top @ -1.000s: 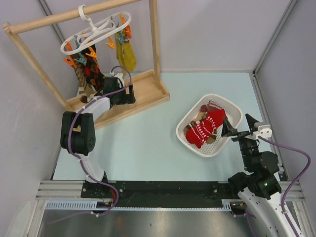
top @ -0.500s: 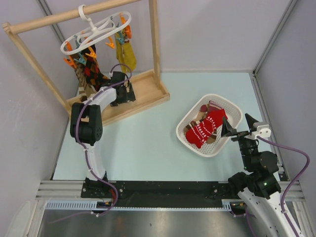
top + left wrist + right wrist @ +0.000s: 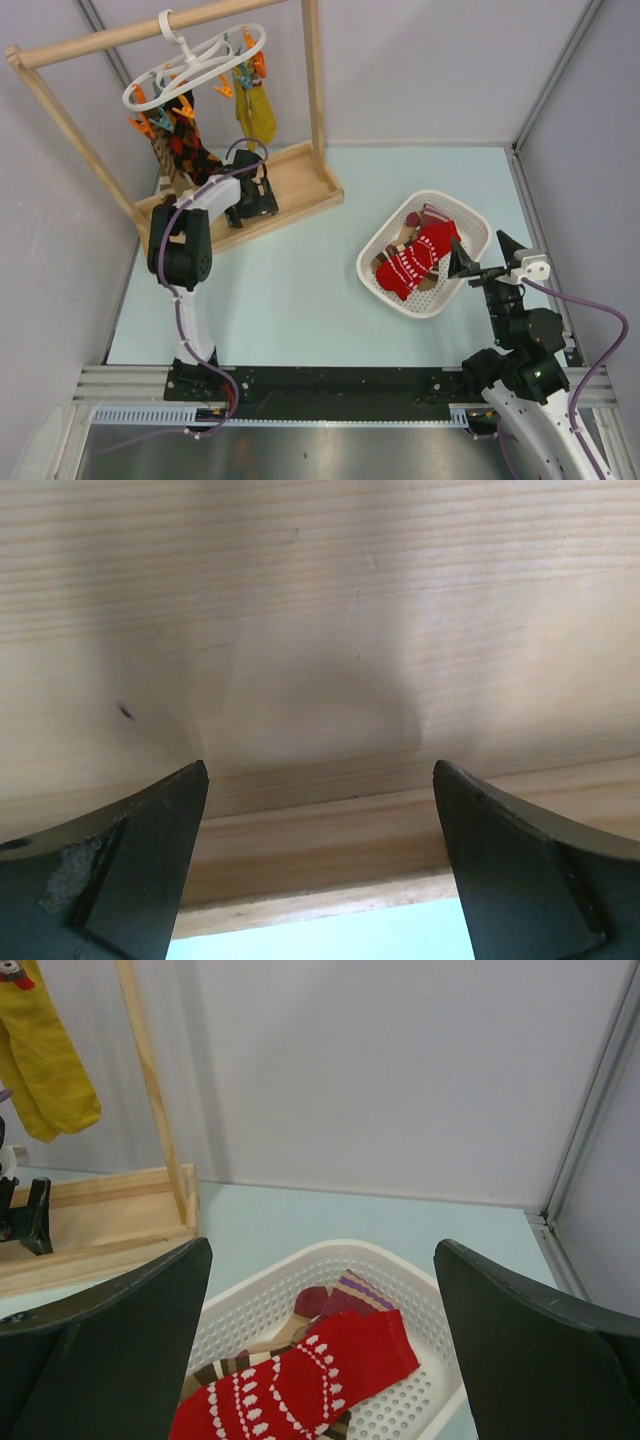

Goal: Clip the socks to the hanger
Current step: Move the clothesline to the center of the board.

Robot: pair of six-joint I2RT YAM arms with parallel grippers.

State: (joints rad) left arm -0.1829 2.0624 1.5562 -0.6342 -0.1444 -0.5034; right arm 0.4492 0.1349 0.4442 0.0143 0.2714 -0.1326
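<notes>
Well, at the far left corner of the table (image 3: 300, 290) stands a wooden rack (image 3: 300, 190), and the hanger (image 3: 195, 68) hangs by its hook from the top rail. A black sock (image 3: 185, 150) and a yellow sock (image 3: 260, 112) are clipped under it. The left tool (image 3: 250, 200) is low over the base board of the rack, below the hanger, jaws wide and empty; its wrist view shows only bare wood.

Toward the right edge of the table is a white basket (image 3: 420, 305). The red sock (image 3: 420, 262) lies in it on top of the brown socks (image 3: 388, 258). The long axis of the red sock runs from the near left of the basket to the far right. The right tool (image 3: 482, 255) hovers just beside the near right rim, also wide and empty, and it points about level out over the socks, which lie ahead of it and lower.

I judge that the right arm is much nearer to the socks, so it should reach forward and down and close across the red sock. The hanger is well apart, at the opposite side of the table, near the left arm.
</notes>
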